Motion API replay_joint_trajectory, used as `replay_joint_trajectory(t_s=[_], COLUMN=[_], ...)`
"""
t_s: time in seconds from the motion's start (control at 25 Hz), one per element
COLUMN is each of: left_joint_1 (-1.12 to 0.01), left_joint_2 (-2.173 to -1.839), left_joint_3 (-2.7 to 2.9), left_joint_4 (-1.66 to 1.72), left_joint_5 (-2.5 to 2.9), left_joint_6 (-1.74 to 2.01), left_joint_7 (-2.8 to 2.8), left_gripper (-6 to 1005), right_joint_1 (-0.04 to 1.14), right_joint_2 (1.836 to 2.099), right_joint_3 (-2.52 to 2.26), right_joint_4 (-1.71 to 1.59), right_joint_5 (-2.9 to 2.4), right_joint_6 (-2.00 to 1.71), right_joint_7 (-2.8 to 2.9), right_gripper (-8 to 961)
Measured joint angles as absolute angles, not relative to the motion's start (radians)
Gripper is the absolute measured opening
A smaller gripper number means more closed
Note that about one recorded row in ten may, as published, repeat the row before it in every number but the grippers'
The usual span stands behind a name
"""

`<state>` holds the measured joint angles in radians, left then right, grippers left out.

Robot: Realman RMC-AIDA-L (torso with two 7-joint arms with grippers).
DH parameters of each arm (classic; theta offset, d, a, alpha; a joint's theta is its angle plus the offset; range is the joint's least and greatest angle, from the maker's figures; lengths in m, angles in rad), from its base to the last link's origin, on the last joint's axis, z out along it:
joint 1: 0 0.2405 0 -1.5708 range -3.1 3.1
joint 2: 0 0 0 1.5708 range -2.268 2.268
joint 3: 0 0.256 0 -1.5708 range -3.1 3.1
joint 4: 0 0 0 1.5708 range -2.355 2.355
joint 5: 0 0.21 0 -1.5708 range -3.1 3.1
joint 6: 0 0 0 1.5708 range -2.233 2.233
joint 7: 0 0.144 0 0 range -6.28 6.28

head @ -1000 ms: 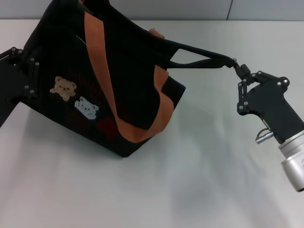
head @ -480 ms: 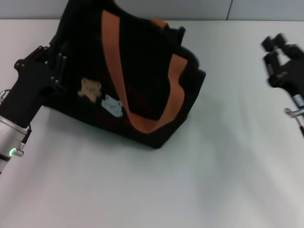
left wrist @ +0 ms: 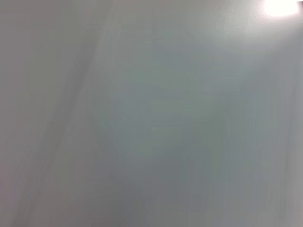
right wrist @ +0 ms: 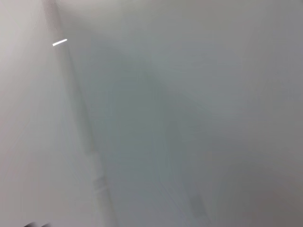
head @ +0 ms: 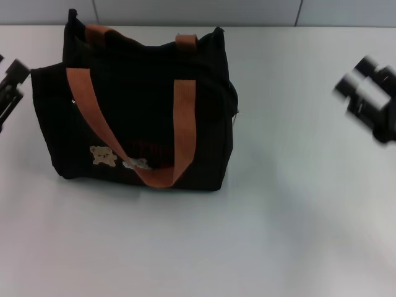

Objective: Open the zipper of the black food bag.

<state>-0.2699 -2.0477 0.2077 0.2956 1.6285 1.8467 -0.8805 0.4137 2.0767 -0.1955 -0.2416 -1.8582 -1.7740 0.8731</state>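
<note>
Beside the black food bag, both blurred end effectors' openings seem unreadable.

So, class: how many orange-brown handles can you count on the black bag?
2. One handle loops down the front of the black bag; the other handle shows only as two short ends at the top rear edge, the rest hidden.

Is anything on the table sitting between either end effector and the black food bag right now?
Nothing visible. The black food bag stands upright alone on the white table. Left end effector is just off its side; right end effector is farther away across bare table.
</note>
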Motion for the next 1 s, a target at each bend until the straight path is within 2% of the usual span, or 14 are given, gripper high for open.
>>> replay_joint_trajectory(t_s=[0.12, 0.16, 0.28, 0.48, 1.0], left_joint_1=[-0.249, -0.245, -0.247, -0.279, -0.288], left_joint_2=[-2.008, -1.982, -1.973, -1.986, -1.989], left_joint_3=[0.328, 0.463, 0.632, 0.69, 0.691], left_joint_4=[0.412, 0.474, 0.518, 0.527, 0.529], left_joint_5=[1.677, 1.704, 1.715, 1.773, 1.777], left_joint_6=[1.955, 1.993, 1.995, 1.98, 1.982], left_joint_7=[-0.946, -0.977, -0.99, -1.005, -1.028], left_gripper=[493, 551, 726, 815, 814], right_joint_1=[0.401, 0.399, 0.414, 0.439, 0.435], right_joint_2=[2.065, 2.051, 2.042, 2.057, 2.062], right_joint_3=[-0.391, -0.522, -0.694, -0.775, -0.783], right_joint_4=[-0.354, -0.396, -0.429, -0.434, -0.432], right_joint_5=[-1.859, -1.859, -1.859, -1.859, -1.859], right_joint_6=[-1.884, -1.945, -1.991, -1.972, -1.971], right_joint_7=[0.937, 0.942, 0.945, 0.948, 0.948], right_gripper=[688, 733, 751, 780, 792])
